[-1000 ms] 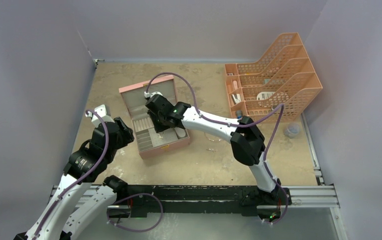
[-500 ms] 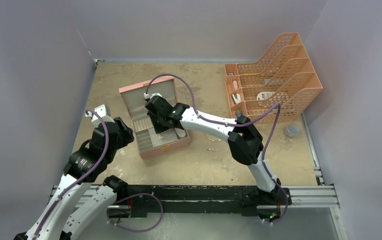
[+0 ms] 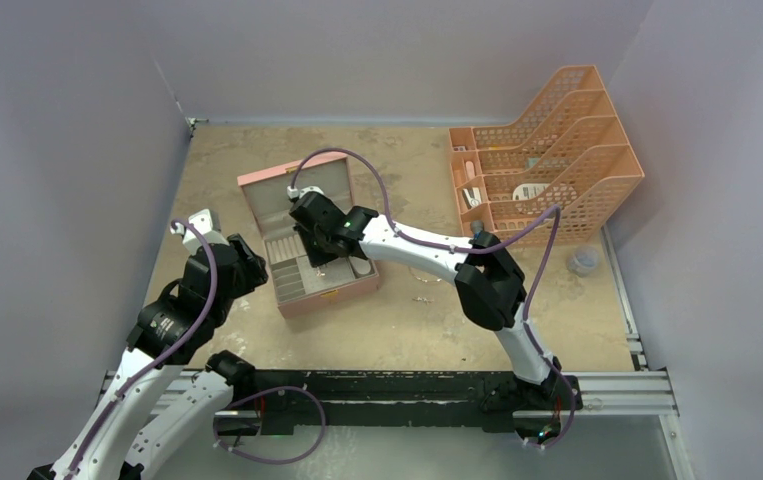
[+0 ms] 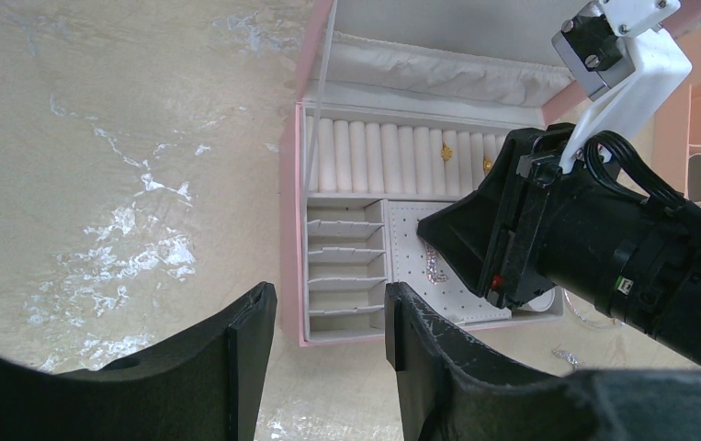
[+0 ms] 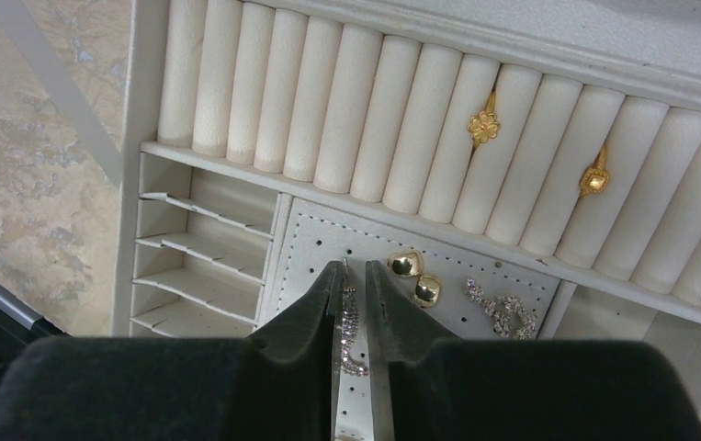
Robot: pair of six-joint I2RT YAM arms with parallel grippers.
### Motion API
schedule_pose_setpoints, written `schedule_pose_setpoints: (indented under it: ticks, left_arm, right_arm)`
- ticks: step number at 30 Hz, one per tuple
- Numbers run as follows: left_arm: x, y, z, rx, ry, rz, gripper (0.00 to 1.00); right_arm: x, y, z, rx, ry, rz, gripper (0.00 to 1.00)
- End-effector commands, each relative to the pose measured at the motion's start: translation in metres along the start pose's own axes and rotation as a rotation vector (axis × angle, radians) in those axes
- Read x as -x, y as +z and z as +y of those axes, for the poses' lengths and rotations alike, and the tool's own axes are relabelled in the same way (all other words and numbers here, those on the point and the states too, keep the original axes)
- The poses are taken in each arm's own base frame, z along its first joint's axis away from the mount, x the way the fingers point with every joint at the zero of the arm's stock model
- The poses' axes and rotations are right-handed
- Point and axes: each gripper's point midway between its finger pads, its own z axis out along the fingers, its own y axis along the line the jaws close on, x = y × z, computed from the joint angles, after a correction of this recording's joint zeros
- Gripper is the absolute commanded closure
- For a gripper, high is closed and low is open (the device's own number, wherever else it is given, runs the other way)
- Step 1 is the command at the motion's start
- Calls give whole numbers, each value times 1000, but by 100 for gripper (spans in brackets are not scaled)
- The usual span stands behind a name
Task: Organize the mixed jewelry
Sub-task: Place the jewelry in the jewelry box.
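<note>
The pink box [image 3: 355, 289] lies open at mid-table, its lid [image 3: 302, 180] leaning back. My right gripper [image 3: 311, 250] reaches down into it. In the right wrist view my right gripper [image 5: 354, 272] is nearly closed around a silvery chain piece [image 5: 350, 323] over the perforated pad [image 5: 310, 248]. Two gold studs [image 5: 406, 265] and a sparkly earring [image 5: 503, 310] lie on that pad. Two gold rings [image 5: 484, 126] sit in the ring rolls. My left gripper [image 4: 328, 308] is open and empty, just off the box's near-left corner [image 4: 288, 312]. A small silvery piece [image 4: 567, 354] lies on the table beside the box.
An orange mesh file rack [image 3: 557, 150] with stationery bits stands at the back right. A small clear object [image 3: 583, 262] lies near the right wall. Grey walls close in the table on the left, back and right. The box's small divided slots [image 5: 190, 266] hold nothing.
The right arm's elbow has shifted slightly left and its gripper has edged a little lower over the box. The left arm has not moved.
</note>
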Motion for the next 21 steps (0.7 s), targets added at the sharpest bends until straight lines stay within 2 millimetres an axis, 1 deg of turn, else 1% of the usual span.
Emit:
schedule_pose_setpoints:
  ticks: [1, 3, 7, 10, 21]
  left_arm:
    - [6, 2, -3, -9, -10, -26, 53]
    - [6, 2, -3, -10, -10, -26, 53]
    - [6, 2, -3, -9, -10, -25, 53]
    - [6, 2, -4, -10, -10, -26, 53]
    - [6, 2, -4, -12, -10, -24, 53]
  right_arm:
    - [-2, -12, 7, 22, -16, 6, 84]
    - [-3, -13, 7, 19, -14, 7, 84]
    - [-4, -15, 8, 18, -13, 5, 78]
    - [-5, -17, 9, 18, -13, 7, 77]
    - [-10, -22, 5, -5, 3, 12, 82]
